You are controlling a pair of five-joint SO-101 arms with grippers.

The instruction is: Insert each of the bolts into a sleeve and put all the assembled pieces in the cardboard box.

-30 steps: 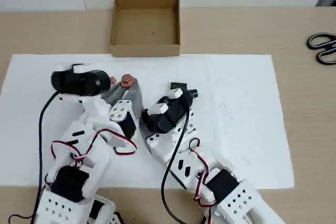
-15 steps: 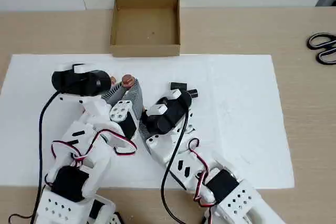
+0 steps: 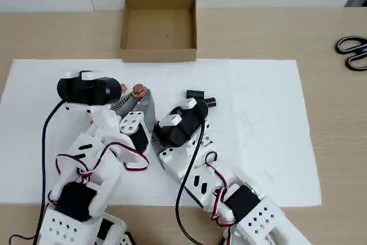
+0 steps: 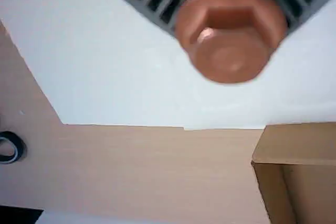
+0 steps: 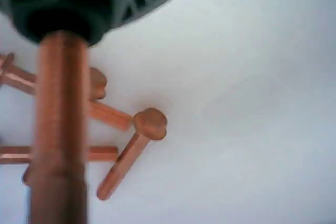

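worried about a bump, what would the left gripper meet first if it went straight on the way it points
Likely the near wall of the cardboard box: the left gripper, holding a copper bolt, points over the white sheet toward it; depth unclear.

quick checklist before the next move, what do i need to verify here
1. Bolt gripped in left hand: ok.
2. Dark sleeve fully seated on the copper shaft: cannot tell.
3. Cardboard box open side up: ok.
4. Spare sleeves on the white sheet: ok.
5. All bolts assembled: not ok, loose bolts lie on the sheet.
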